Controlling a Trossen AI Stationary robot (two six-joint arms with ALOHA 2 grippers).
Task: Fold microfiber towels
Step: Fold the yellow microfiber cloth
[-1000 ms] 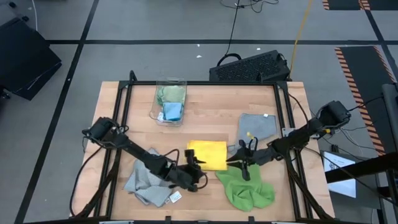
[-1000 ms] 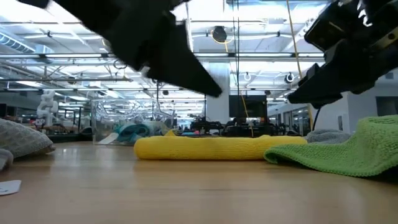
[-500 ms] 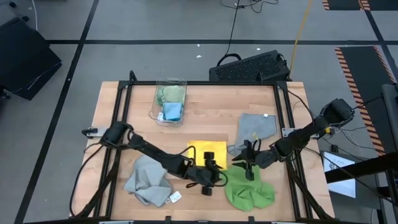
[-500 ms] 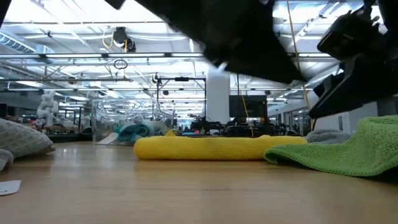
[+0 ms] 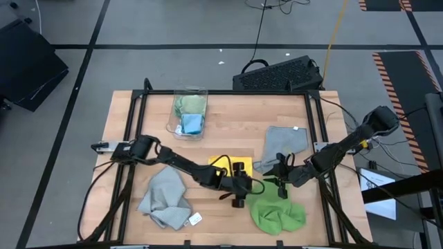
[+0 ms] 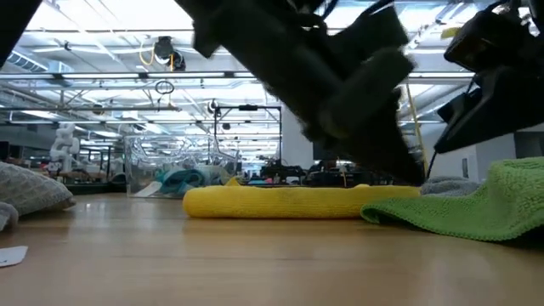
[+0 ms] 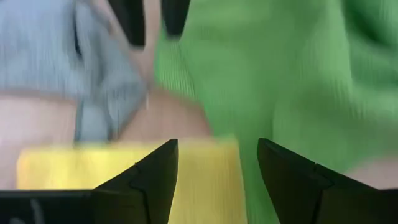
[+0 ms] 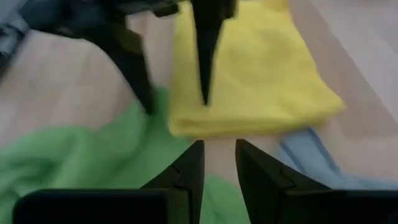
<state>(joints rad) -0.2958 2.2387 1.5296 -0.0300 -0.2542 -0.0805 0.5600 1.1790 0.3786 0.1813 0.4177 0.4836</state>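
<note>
The crumpled bright green microfiber towel (image 5: 277,214) lies at the table's near edge; soft and limp, it is probably best pinched at a corner. Just beyond, the left gripper (image 5: 239,194) hovers, fingers apart, beside the folded yellow towel (image 5: 237,167). The right gripper (image 5: 280,181) hangs empty, fingers narrowly apart. Only the high view shows the clear plastic bin (image 5: 189,112) clearly.
</note>
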